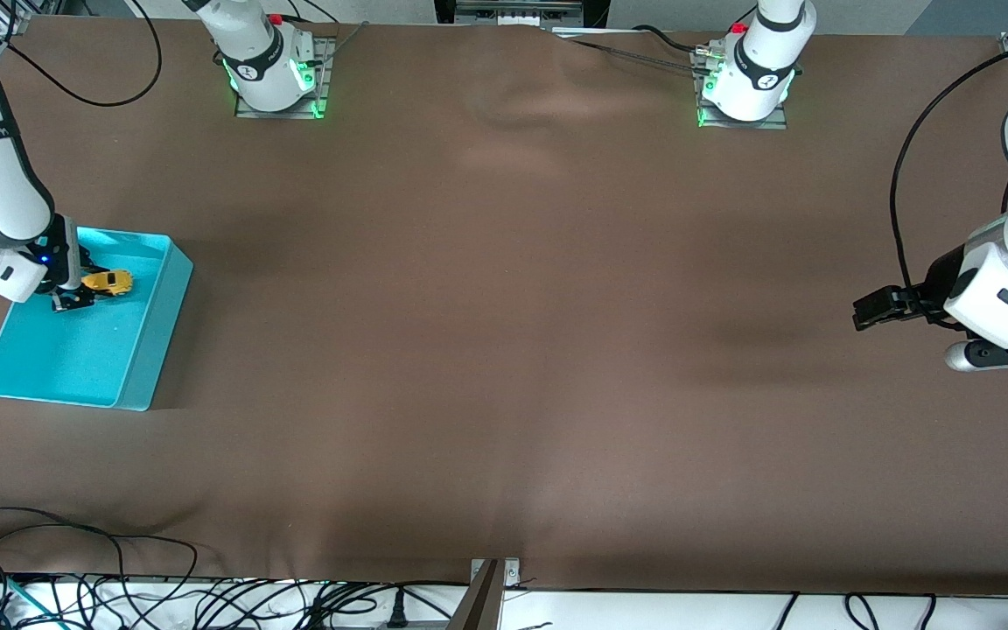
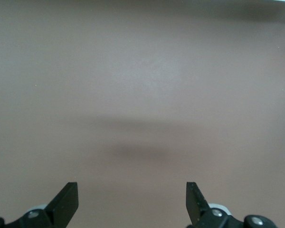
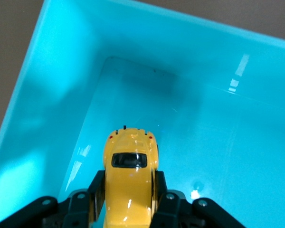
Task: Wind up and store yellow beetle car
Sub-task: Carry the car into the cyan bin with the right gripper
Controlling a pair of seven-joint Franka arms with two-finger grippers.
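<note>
Right tool (image 3: 128, 202) grasps the yellow beetle car (image 3: 129, 178), held between its fingers above the teal bin's (image 1: 150, 350) floor, walls close around. Left tool (image 2: 132, 202) waits released over bare table (image 2: 142, 95).

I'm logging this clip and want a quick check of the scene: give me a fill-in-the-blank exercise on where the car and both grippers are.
1. The right gripper has its jaws shut on the ____ beetle car.
2. The held car hangs over the inside of the teal ____.
3. The left gripper waits over the bare table toward the left arm's end, its jaws ____.
4. Inside the bin, apart from the held car, the floor shows ____ other toys.

Missing words: yellow; bin; open; no
</note>
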